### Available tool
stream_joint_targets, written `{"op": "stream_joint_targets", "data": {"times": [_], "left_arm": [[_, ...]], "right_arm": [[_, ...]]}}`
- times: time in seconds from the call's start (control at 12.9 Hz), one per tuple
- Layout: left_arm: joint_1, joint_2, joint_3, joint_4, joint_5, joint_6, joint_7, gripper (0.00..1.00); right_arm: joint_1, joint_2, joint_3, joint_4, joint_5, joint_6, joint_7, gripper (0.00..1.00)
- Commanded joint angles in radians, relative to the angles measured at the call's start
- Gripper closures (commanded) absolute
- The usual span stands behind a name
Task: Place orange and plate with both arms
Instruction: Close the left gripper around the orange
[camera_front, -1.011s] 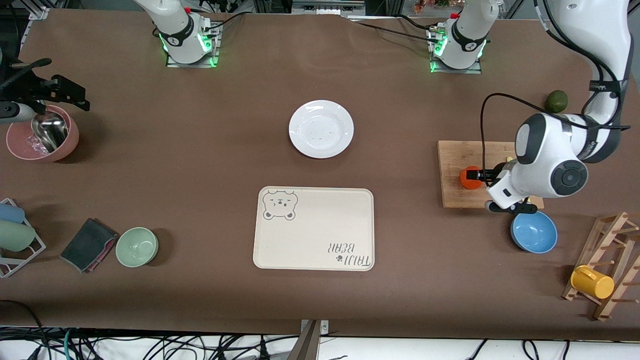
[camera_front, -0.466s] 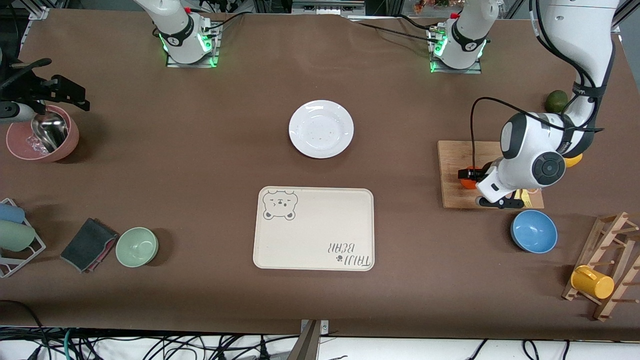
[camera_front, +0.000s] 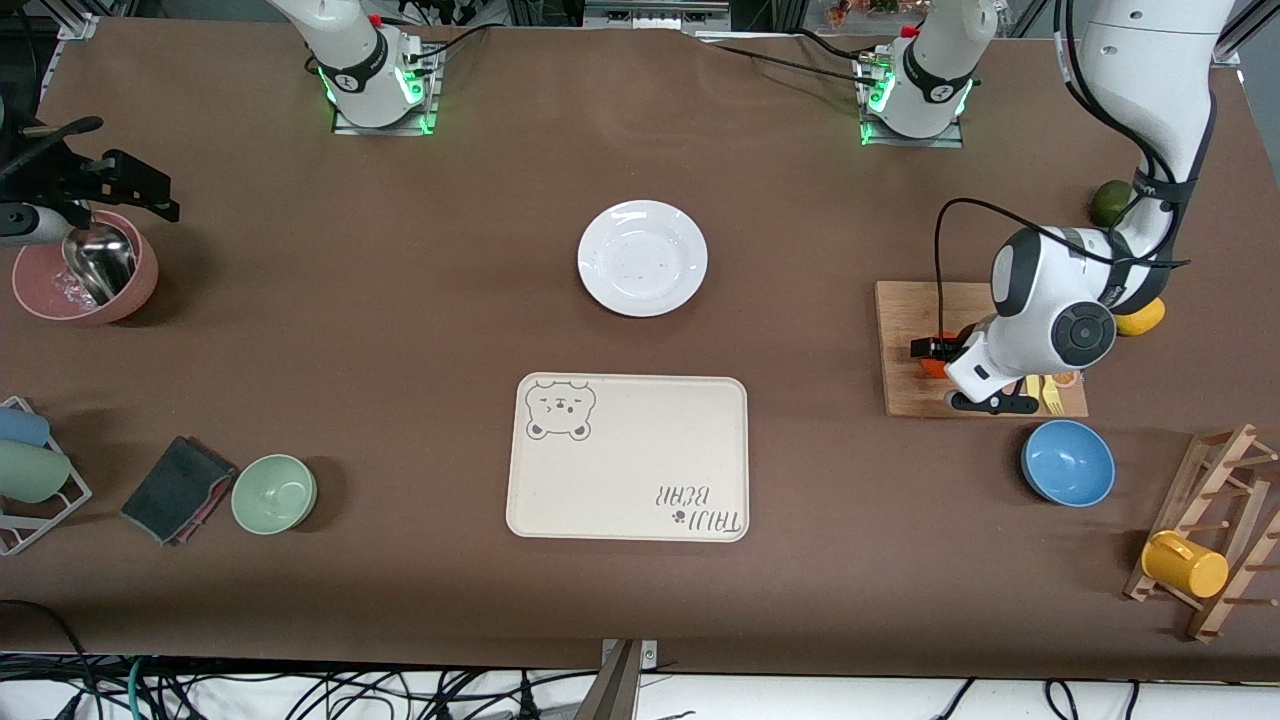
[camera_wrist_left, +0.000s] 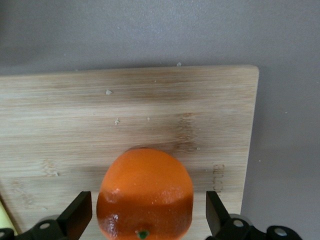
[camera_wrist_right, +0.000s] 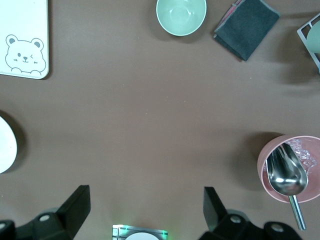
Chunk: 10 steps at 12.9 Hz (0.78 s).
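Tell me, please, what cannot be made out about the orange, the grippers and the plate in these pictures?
- Orange: front view, mostly hidden by the left arm's wrist; left wrist view, its lower part is cut off by the edge.
- Left gripper: open around the orange; contact cannot be told.
- Right gripper: partly outside the front view.
- Plate: right wrist view shows only a sliver at the edge.

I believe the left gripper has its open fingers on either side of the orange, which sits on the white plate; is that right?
Not quite: the orange sits on the wooden cutting board, not on the white plate, which lies bare mid-table. The left wrist view shows this. The left gripper does have its open fingers on either side of the orange.
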Motion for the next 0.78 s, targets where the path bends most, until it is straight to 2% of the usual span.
{"op": "stream_joint_targets", "data": {"times": [0.0,0.16,0.23,0.54,0.7], "left_arm": [[0.007,0.013,-0.002,-0.001,0.017,0.018,0.014,0.00],[0.007,0.023,-0.002,0.002,0.016,0.019,0.014,0.00],[0.007,0.026,-0.002,0.005,0.016,0.019,0.014,0.07],[0.007,0.026,-0.002,0.004,0.016,0.018,0.012,0.62],[0.006,0.026,-0.002,0.006,0.016,0.015,0.012,0.76]], "right_arm": [[-0.002,-0.018,-0.001,-0.013,0.002,-0.007,-0.008,0.00],[-0.002,-0.018,-0.001,-0.013,0.002,-0.007,-0.008,0.00],[-0.002,-0.018,-0.001,-0.013,0.002,-0.007,-0.008,0.00],[-0.002,-0.018,-0.001,-0.013,0.002,-0.007,-0.008,0.00],[-0.002,-0.018,-0.001,-0.013,0.002,-0.007,-0.008,0.00]]}}
